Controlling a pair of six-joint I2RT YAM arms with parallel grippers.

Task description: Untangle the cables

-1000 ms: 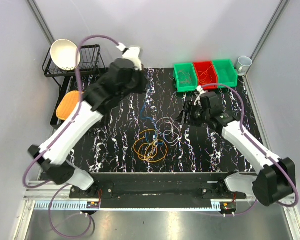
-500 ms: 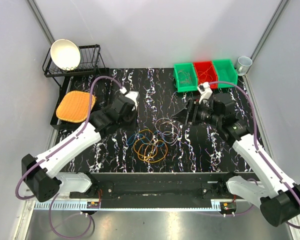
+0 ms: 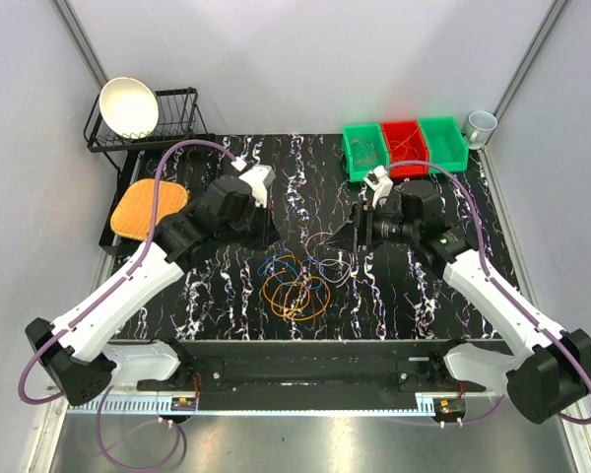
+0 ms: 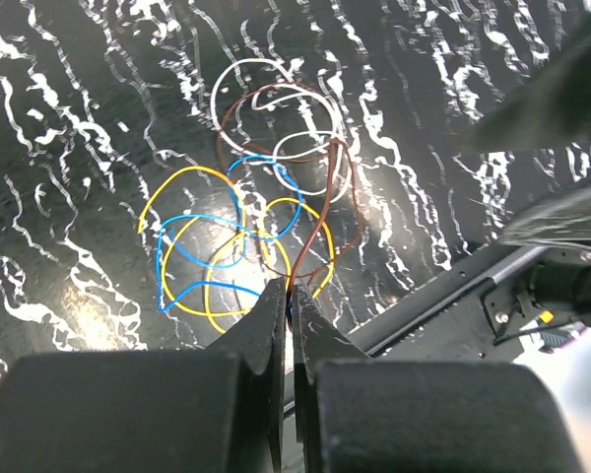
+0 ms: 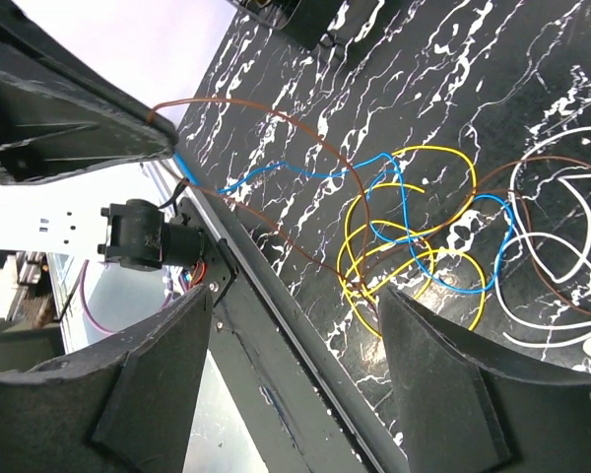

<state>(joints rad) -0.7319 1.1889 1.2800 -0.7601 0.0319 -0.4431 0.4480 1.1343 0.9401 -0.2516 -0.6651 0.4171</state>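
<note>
Cables (image 3: 297,284) in tangle, left gripper (image 4: 289,291) pinching two — right gripper (image 5: 297,301) splayed, empty.

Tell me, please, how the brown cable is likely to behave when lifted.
Probably floppy: the brown cable arcs loosely from the left gripper. Likely drags the blue cable and yellow cables along, since they interlace.

The left gripper (image 3: 265,236), a second ago raised high behind the cables (image 3: 297,289) with a blue strand (image 3: 279,262) stretched up to it, has come down just left of them. The strand now droops low beside the orange loops (image 3: 300,301). The right gripper (image 3: 359,229) has edged nearer the cables' right side, its jaws spread wider.
</note>
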